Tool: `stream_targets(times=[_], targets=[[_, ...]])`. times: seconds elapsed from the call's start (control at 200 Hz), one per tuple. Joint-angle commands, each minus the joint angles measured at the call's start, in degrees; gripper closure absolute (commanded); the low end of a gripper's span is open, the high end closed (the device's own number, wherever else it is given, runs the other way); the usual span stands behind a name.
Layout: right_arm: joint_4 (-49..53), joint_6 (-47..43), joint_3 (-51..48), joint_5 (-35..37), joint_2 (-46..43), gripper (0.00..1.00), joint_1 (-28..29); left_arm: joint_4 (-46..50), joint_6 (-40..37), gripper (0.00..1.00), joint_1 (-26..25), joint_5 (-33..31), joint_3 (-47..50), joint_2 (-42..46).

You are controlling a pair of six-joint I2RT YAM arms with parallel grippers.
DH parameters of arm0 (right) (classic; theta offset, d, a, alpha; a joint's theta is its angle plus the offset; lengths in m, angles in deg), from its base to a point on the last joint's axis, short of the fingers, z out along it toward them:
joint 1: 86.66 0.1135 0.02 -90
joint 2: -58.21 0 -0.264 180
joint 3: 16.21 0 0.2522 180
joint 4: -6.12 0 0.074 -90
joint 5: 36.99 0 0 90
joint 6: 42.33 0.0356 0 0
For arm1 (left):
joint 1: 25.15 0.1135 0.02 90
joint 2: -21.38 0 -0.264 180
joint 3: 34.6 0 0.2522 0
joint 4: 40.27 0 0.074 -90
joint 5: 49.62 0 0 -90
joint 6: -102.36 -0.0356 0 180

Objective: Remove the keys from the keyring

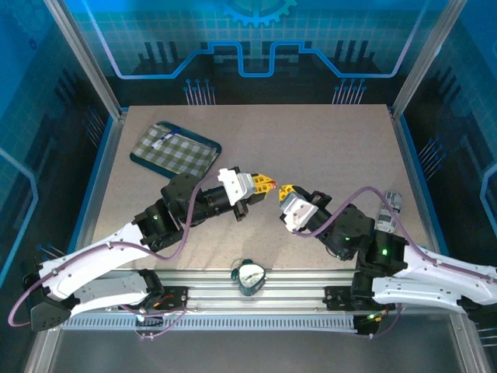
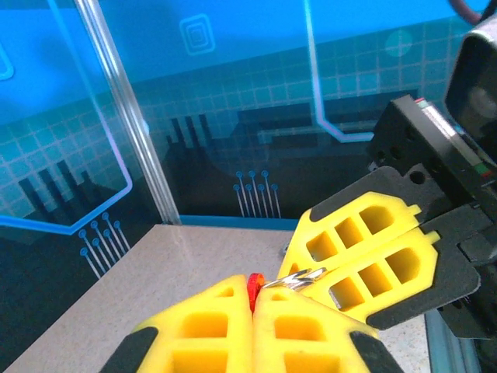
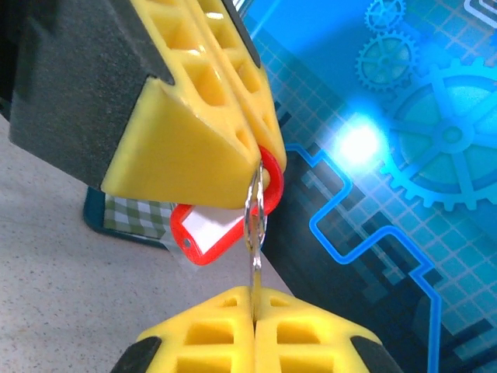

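Blue lit panels are walling in a beige bench [image 1: 311,140], and I am holding both tools raised above its middle, tip to tip.

My left tool [image 1: 268,184] is pressing its fingers together on the red keyring [image 3: 213,233]. It is gripping at the eyelet end, so the white-labelled tag is hanging free below. My right tool [image 1: 286,190] is likewise pressed together, pinching the metal piece [image 3: 255,233] that is running from the eyelet down to its tips. This piece is showing edge-on, so I cannot tell whether it is the key or only the ring wire.

I judge that the opposed grips are giving each part its own anchor, so one side can be pulled or twisted off the other. Separation is not yet done: metal and red part are joined between the tips. The thin metal is offering little surface to the pads, so I am treating slippage as the main risk.

A checked tray [image 1: 175,148] is lying at the far left and a round dial [image 1: 250,276] at the near edge, both well apart from the work.
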Motion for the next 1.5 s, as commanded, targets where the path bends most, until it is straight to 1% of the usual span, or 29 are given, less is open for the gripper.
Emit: stream_targets(times=[0.0, 0.155, 0.17, 0.32, 0.475, 0.55, 0.73, 0.86, 1.035, 1.12, 1.29, 1.49], targets=[[-0.74, -1.34, 2.52, 0.81, 1.39, 1.0, 1.55, 3.31, 0.59, 1.0, -0.6, -4.98, -4.18, -1.58], [0.81, 0.53, 3.83, 2.35, 3.08, 1.0, 1.46, 5.42, 0.19, 1.0, -1.92, -9.11, -5.26, -2.76], [1.03, 0.77, 5.28, 2.33, 3.09, 1.0, 1.38, 5.78, 0.19, 1.0, -1.94, -9.47, -5.41, -2.98], [4.62, 3.36, 8.32, 2.18, 3.66, 1.0, 0.91, 8.54, -0.81, 1.0, -3.44, -14.8, -7.28, -4.16], [12.01, 6.85, 13.11, 1.83, 6.47, 1.0, 0.07, 13.18, -2.88, 1.0, -5.51, -20.63, -10.68, -7.07], [16.02, 10.21, 15.68, 0.11, 7.62, 1.0, -1.39, 14.15, -3.07, 1.0, -5.8, -22.15, -11.14, -7.8], [25.82, 14.7, 22.18, -0.5, 11.66, 1.0, -3.88, 18.47, -3.03, 1.0, -6.14, -26.23, -13.47, -9.67], [28.88, 16.82, 25.27, -1.38, 13.04, 1.0, -4.78, 19.63, -3.99, 1.0, -6.68, -29.14, -14.2, -11.03], [29.47, 19.49, 27.5, -4.17, 13.56, 1.0, -5.57, 20.13, -3.34, 1.0, -7.04, -30.71, -14.91, -12.59], [30.73, 20.14, 29.25, -5.2, 14.38, 1.0, -5.54, 19.96, -3.68, 1.0, -7.13, -30.03, -14.82, -12.87], [34.2, 21.75, 32.6, -4.86, 17.18, 1.0, -6.14, 20.87, -4.02, 1.0, -7.77, -30.02, -15.53, -14.33], [32.92, 22.54, 33.38, -4.09, 18.07, 1.0, -6.58, 20.57, -2.38, 1.0, -8.71, -28.75, -15.09, -15.41]])
